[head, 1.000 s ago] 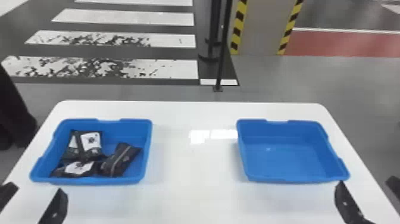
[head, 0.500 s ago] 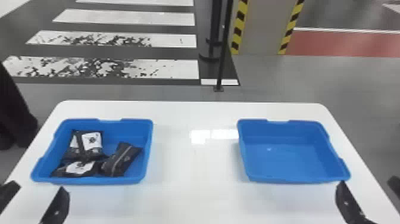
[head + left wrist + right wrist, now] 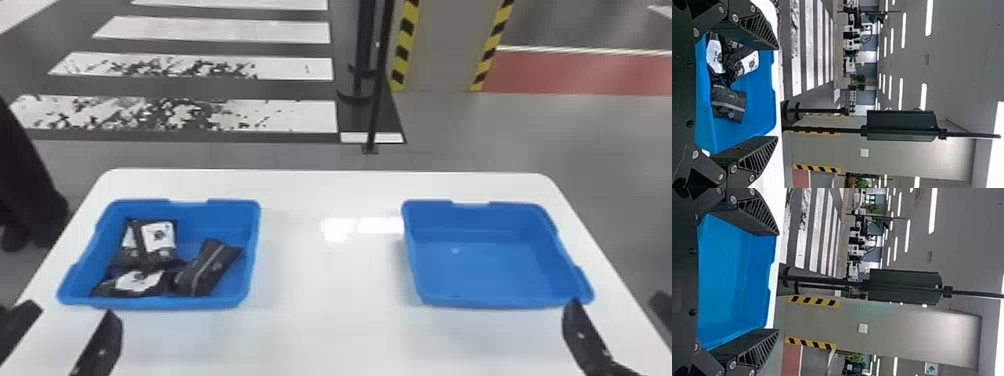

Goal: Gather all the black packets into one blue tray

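- Packets [image 3: 207,267], black, some white-labelled, overlap in the blue tray [image 3: 217,220] ahead and to the right of the left gripper [image 3: 777,93], whose fingers stand apart, holding nothing.
- Right gripper [image 3: 778,282]: also open and unloaded, second blue tray [image 3: 480,270] ahead and to its left.
- Coming in low, the left gripper could snag the near rim [image 3: 165,304] and drag everything.
- Overlap may make one pinch lift two, then drop one.

Black packets [image 3: 207,267] — 3 visible, all toward 9 o'clock. Blue trays [image 3: 500,272] — 2: one at 9 o'clock, one at 3 o'clock. White table [image 3: 330,280]: 1.
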Motion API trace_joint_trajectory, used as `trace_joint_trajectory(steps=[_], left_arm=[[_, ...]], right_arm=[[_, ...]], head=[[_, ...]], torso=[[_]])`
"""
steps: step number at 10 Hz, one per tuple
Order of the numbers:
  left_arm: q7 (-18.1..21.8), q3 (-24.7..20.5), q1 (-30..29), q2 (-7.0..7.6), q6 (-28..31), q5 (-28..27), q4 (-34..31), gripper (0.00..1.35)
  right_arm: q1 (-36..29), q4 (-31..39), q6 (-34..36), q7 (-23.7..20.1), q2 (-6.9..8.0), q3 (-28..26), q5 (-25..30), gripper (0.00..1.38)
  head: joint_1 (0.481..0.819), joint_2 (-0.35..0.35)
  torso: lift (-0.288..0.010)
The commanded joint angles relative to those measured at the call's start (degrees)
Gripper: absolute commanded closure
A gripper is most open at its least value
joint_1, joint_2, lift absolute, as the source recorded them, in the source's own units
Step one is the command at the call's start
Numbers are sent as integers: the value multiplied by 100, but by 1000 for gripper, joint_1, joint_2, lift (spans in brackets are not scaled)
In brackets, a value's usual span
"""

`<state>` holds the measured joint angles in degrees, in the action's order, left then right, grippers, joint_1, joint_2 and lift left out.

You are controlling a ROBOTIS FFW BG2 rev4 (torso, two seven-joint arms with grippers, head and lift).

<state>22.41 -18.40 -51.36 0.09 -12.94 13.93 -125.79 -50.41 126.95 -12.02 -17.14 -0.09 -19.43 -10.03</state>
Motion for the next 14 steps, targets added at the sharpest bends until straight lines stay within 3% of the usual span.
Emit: trace_joint_trajectory(steps=[1,14], left_arm=[[1,12,18,-24,14,1,0,236],[1,69,116,-24,70,58,99,236]], right_arm=[[21,-4,20,0,14,92,-71,151],[120,-102,34,0,14,160,-151,150]], head=[[695,-40],[695,-28]], torso=[[-110],[-110]])
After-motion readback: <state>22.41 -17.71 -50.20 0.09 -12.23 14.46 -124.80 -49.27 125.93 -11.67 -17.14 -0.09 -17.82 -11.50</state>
